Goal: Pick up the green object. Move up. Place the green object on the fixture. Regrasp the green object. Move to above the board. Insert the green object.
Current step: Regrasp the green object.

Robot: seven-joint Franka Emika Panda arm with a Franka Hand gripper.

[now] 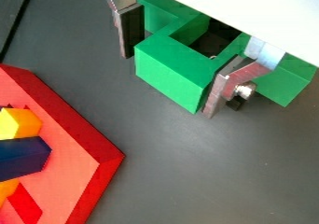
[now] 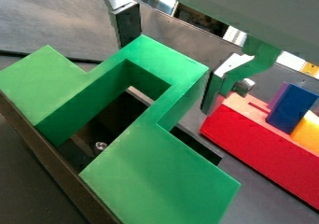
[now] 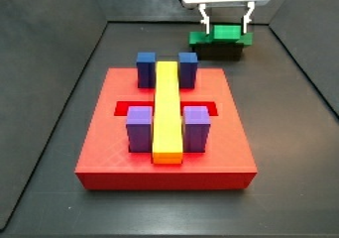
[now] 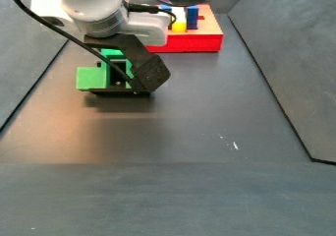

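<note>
The jaws [image 1: 178, 67] are spread, their flat silver fingers [image 1: 228, 90] standing either side of the raised middle of the bright green blocky plastic piece [image 1: 174, 67], which sits atop the small dark boxy fixture [image 3: 220, 50]. Well beyond lies the large red square board [image 3: 167, 133].

Green object [image 3: 225, 33] (blocky) atop fixture [image 3: 220, 50].

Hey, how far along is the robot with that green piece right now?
Done: the green object sits on the fixture, away from the board. Now: the gripper straddles its middle block in both wrist views; whether it is clamped is unclear. Left: carrying it above the board and inserting it.
</note>
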